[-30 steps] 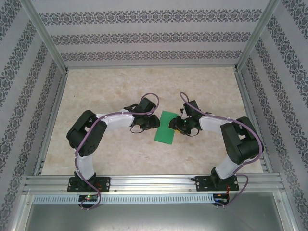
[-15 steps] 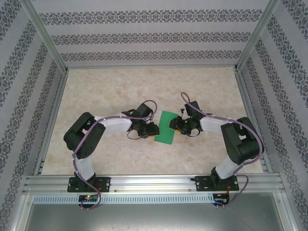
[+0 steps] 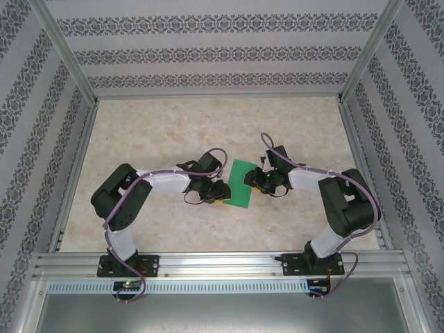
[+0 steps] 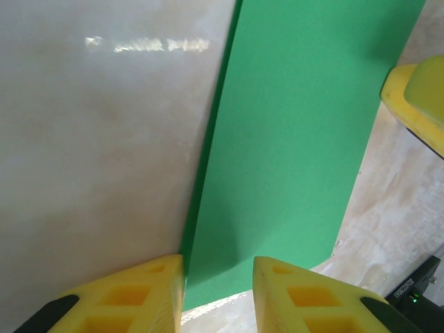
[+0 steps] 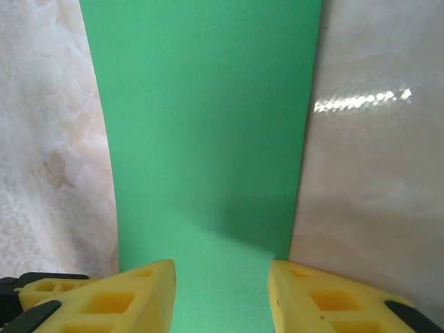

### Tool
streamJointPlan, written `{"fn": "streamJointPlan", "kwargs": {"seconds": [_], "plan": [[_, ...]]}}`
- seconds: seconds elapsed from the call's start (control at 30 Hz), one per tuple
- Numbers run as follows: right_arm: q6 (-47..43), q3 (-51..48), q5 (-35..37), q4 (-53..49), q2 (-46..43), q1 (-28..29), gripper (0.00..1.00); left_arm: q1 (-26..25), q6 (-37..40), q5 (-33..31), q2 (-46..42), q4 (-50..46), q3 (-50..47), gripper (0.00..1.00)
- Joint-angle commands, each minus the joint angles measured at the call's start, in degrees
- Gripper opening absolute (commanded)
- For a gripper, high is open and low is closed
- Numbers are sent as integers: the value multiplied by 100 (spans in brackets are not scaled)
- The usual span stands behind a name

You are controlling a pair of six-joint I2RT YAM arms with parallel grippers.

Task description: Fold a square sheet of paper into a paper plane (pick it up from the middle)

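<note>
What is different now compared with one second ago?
The left gripper moved toward the arms' bases along the left edge of the paper, and its open fingers now straddle that edge. The right gripper and the paper stayed put.

green sheet [image 5: 208,139] | cut off top+btm, R wrist view | one edge hid under right pincer [image 3: 253,182]

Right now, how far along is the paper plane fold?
Done: the paper shows as a narrow rectangle, so a first half-fold seems made. In hand: the left gripper and right gripper sit open at opposite edges of it. Left: nose and wing folds; no pointed dart yet.
</note>
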Motion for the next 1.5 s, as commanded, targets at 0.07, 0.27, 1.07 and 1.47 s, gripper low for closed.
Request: {"fn": "streamJointPlan", "kwargs": {"seconds": [0.07, 0.27, 1.07, 1.47], "plan": [[42, -115, 151, 18, 18, -17, 41, -88, -94, 88, -187, 272, 34, 31], [49, -100, 126, 44, -30, -22, 41, -81, -31, -69, -167, 292, 100, 31], [11, 38, -7, 66, -408, -33, 44, 554, -209, 939, 781, 1723, 506, 32], [46, 98, -9, 103, -237, -34, 44, 550, -397, 1179, 936, 2040, 543, 30]]}}
